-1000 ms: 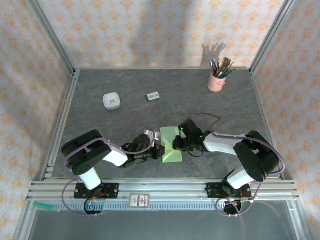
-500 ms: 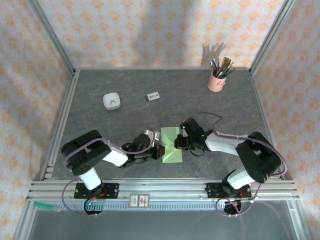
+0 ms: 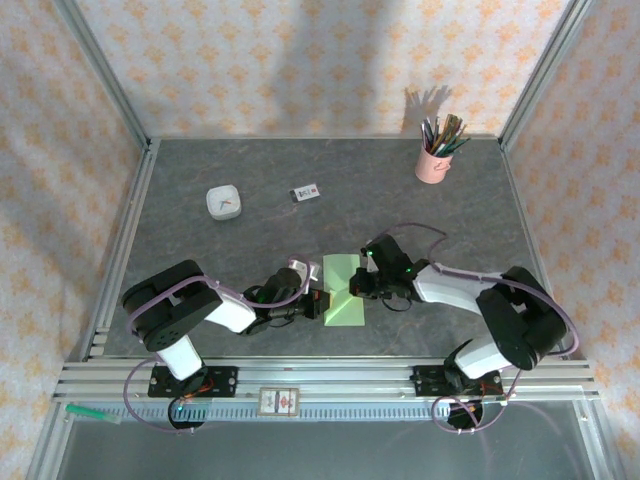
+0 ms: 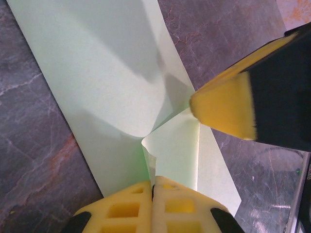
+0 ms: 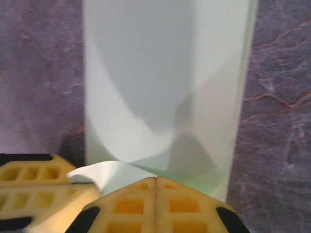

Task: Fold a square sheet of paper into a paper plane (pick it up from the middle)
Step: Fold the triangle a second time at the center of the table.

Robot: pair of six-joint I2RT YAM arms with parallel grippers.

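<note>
Left claw point(image 4: 153, 188): fingers together, pinching a raised flap on the 9 o'clock edge of the green paper point(image 3: 338, 270).
Right claw point(image 5: 155, 187): fingers together with nothing between them, tip pressed on the paper from 3 o'clock, just beside the flap.
Paper: flat on the table point(image 3: 450, 220) between the two claws, toward 6 o'clock of the tabletop; a long narrow strip, not a square.
Done, by the look of it: one lengthwise fold, judging from the doubled layer along one long side; a flap partly lifted.
Left, by the look of it: nose corners, the centre fold and the wings; no point and no dart shape yet, so early in the job.
Tag point(image 3: 279, 401) on the near rail at 6 o'clock: marks too small to read.
Dish point(image 3: 223, 202): white, at 10 o'clock of the paper, no writing made out.
Card point(image 3: 306, 192): at 11 o'clock, dark print, unreadable.
Pencil cup point(image 3: 433, 160): pink, far at 1 o'clock, no label seen.
</note>
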